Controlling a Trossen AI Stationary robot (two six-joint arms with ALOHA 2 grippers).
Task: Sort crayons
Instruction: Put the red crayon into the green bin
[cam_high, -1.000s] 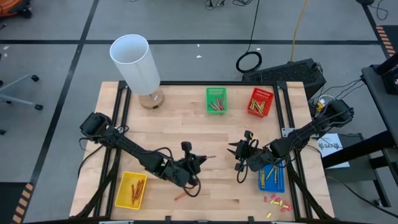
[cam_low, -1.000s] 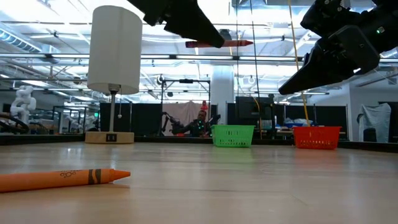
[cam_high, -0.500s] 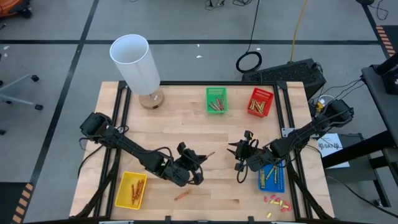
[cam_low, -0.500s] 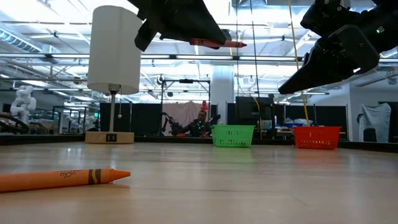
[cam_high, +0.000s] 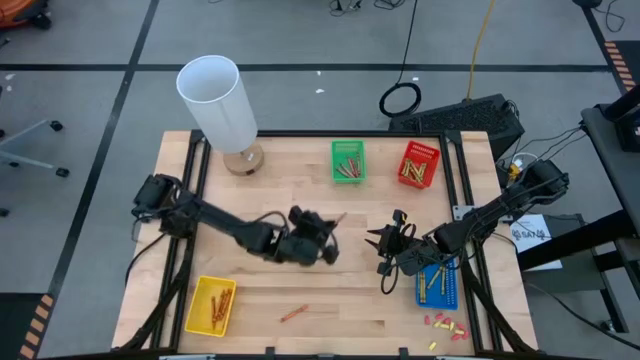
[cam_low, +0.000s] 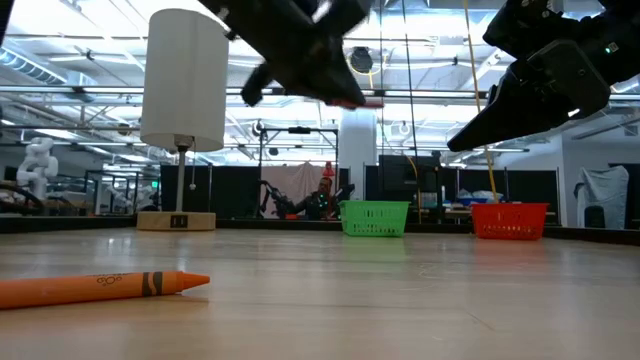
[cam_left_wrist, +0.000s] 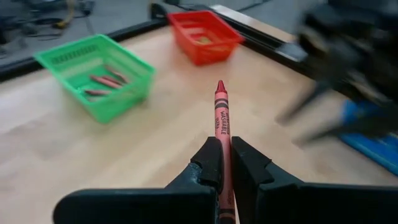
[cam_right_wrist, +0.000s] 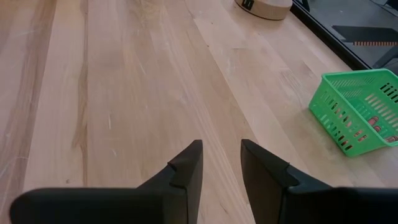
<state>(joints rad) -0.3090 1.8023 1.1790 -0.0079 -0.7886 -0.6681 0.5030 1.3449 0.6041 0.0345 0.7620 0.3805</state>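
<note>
A wooden counter (cam_high: 300, 195) seen from above, with two dark robot arms reaching in from either side. Four small baskets stand on it: a green basket (cam_high: 348, 161) and a red basket (cam_high: 419, 164) near the far edge, a yellow basket (cam_high: 212, 305) at the near left corner, and a blue basket (cam_high: 438, 284) at the near right. Each already holds a few crayons, so most of the sorting looks done

The left gripper (cam_high: 330, 226) hangs above the middle of the counter, its fingers (cam_left_wrist: 214, 165) closed tightly on a red crayon (cam_left_wrist: 221, 127) that sticks out forward past the tips. From the wrist camera the crayon's tip points toward the red basket, with the green basket off to the left; both sit ahead of it and well apart from it. The crayon is not yet in any basket

One orange crayon (cam_high: 292, 313) lies loose on the counter near the front edge, between the yellow and blue baskets. It appears to be the only crayon left lying loose

The right gripper (cam_high: 383, 240) waits above the counter just beside the blue basket, its fingers (cam_right_wrist: 186, 168) parted and holding nothing

A tall white lamp (cam_high: 218, 105) stands at the far left corner. A cluster of tiny red and yellow bits (cam_high: 445, 323) lies apart near the front right corner
</note>
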